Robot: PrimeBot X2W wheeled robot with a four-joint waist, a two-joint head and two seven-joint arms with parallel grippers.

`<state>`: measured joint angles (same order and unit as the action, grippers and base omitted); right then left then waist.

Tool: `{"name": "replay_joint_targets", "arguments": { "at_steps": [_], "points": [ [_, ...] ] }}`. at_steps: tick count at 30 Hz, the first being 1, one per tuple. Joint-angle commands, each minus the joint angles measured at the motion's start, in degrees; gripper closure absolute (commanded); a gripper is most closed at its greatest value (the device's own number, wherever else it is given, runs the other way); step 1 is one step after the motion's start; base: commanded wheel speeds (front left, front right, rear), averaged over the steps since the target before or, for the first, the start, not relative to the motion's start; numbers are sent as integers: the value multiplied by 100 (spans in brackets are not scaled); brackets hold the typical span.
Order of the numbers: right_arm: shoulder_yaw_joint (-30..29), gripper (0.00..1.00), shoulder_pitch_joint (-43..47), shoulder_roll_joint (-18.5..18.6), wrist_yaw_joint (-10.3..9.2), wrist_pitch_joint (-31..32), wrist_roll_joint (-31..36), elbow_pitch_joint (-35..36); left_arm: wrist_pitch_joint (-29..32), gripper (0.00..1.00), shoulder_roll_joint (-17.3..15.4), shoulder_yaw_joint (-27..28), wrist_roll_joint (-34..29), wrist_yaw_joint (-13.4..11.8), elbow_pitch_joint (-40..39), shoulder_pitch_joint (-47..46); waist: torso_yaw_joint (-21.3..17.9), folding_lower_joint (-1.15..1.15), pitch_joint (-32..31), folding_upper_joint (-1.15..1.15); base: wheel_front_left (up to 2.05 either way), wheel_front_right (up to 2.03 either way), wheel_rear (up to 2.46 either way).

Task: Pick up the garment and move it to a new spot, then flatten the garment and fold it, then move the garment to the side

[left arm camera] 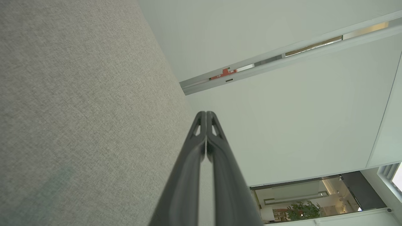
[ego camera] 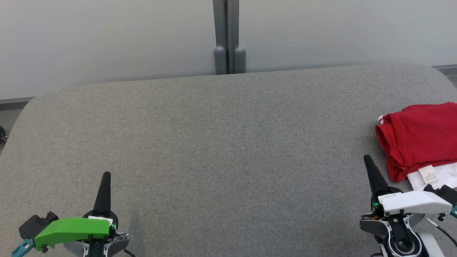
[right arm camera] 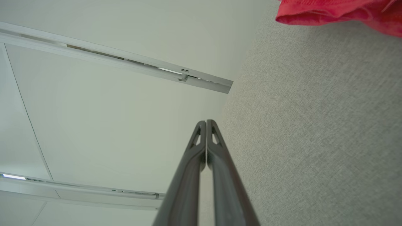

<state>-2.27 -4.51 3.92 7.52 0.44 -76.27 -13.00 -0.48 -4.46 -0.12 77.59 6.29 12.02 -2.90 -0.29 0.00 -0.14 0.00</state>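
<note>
Garment (ego camera: 417, 139): a red bundle with a white part at its near end, lying on the desk (ego camera: 221, 142) toward the desk's right side, a little in from the rounded far-right corner. The picture cuts the bundle off, so I cannot tell whether it reaches the desk's right edge. A white label (ego camera: 427, 174) shows on the white part. The red folds are rumpled, with a rolled hem facing the desk's middle.

The desk's far edge runs straight between two rounded corners. A grey double post (ego camera: 228, 35) rises behind it at the middle, against pale wall panels. A broad stretch of grey cloth spans the desk from the garment across to the left edge.

The right pincer (ego camera: 367, 159) hovers by the desk's near edge, fingers pressed together and holding nothing, with a strip of cloth between it and the garment. In the right wrist view the pincer (right arm camera: 206, 123) points past the red hem (right arm camera: 339, 12), apart from it.

The left pincer (ego camera: 106, 177) sits at the desk's near-left part, also closed and empty. Its wrist view shows the tips (left arm camera: 206, 114) touching each other above the cloth.
</note>
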Motion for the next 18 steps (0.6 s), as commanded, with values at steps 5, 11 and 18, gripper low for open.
{"name": "replay_joint_targets", "arguments": {
  "at_steps": [5, 11, 18],
  "points": [
    [-63, 100, -109, 12, -3, 95, -318, -4, 102, 100, -38, 96, 311, 46, 16, -166, 4, 0, 4, 0, 0, 0, 0],
    [-109, 100, -128, 8, -2, 169, -571, -21, 179, 100, -33, 160, 555, 66, 45, -200, 8, 0, 8, 0, 0, 0, 0],
    [-160, 100, -149, 1, -2, 259, -850, -40, 270, 100, -25, 237, 823, 82, 80, -234, 12, 0, 13, 0, 0, 0, 0]
  ]
}}
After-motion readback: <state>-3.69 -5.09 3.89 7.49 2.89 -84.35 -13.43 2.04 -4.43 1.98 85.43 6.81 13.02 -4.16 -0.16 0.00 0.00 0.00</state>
